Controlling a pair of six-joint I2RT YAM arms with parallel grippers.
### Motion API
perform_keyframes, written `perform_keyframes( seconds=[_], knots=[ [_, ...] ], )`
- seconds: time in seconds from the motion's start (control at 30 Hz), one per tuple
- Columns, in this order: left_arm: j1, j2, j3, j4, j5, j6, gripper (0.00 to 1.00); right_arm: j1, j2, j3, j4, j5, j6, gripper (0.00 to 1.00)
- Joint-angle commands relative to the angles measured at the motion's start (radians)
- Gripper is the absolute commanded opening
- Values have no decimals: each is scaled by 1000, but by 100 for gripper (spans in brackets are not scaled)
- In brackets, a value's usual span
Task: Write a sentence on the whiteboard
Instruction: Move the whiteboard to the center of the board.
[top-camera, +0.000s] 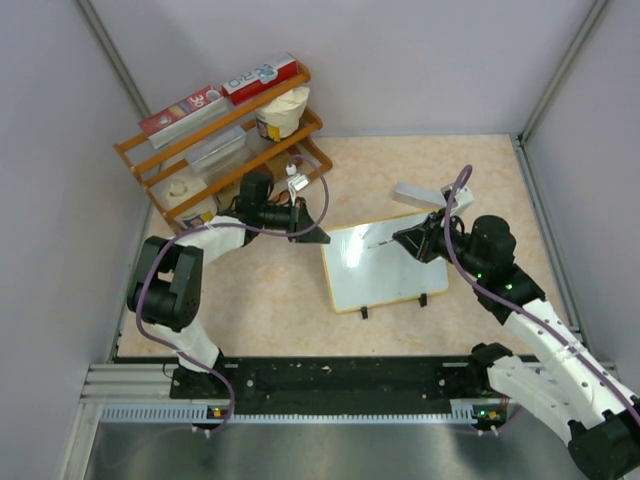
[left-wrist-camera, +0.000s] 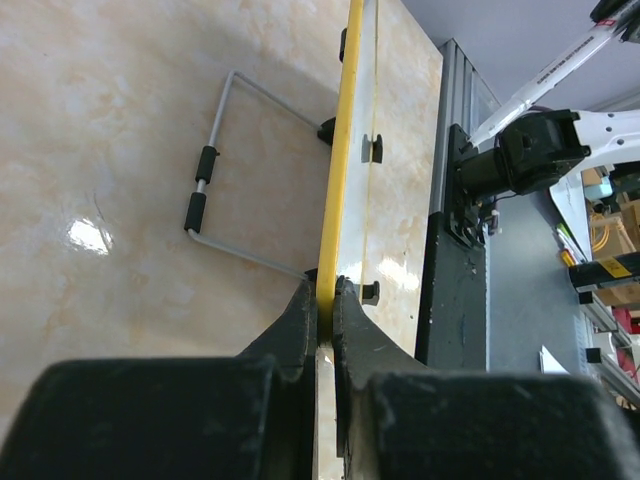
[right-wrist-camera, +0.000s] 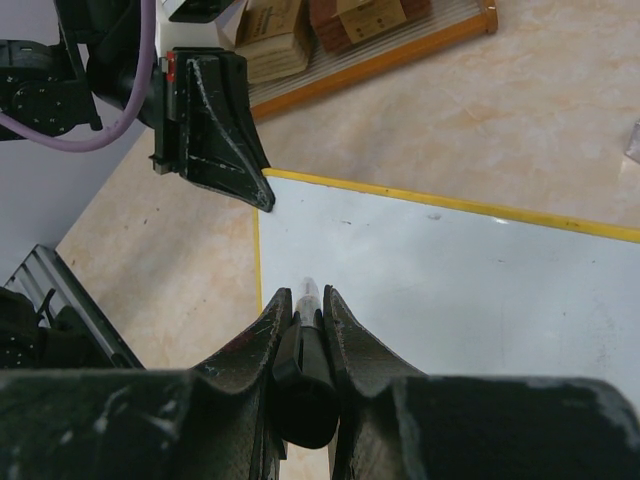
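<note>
Beige marbled table (top-camera: 260, 300) inside grey walls, orange rack (top-camera: 215, 130) in the far left corner. The board (top-camera: 385, 270) sits right of centre, feet toward the near edge, with no legible lettering on its face. Left gripper (top-camera: 318, 237) is pinched tight on the frame at the board's far left corner, steadying it; right gripper (top-camera: 403, 240) is clamped on a white pen (right-wrist-camera: 305, 350), tip over the board's far half. Judged step: the sentence is barely begun, if at all. Next move calls for light, even tip pressure and small strokes running toward the board's right edge, with the left grip firm.
</note>
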Motion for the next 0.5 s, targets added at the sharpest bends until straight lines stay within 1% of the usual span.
perform_keyframes(
  seconds=[0.0,0.1,0.13,0.17,0.2,0.23,0.27,0.37,0.47],
  knots=[
    [-42,-24,-65,-47,-23,65,0,12,-19,23,21,-2,-2,0],
    [-42,-56,-91,23,-52,19,0,12,-19,18,22,0,6,0],
    [-42,-70,-102,47,-58,7,11,10,-19,18,25,-2,7,0],
    [-42,-78,-108,67,-60,-20,16,10,-19,18,25,-3,7,0],
    [-42,-87,-111,110,-58,-34,22,12,-19,17,27,-3,6,0],
    [-42,-92,-119,127,-64,-47,33,10,-19,18,25,-3,6,0],
    [-42,-96,-121,145,-63,-73,38,12,-21,18,24,-2,4,0],
    [-42,-102,-131,208,-60,-113,51,10,-22,23,19,-2,4,0],
    [-42,-89,-131,254,-41,-142,52,12,-24,26,18,0,0,0]
  ],
)
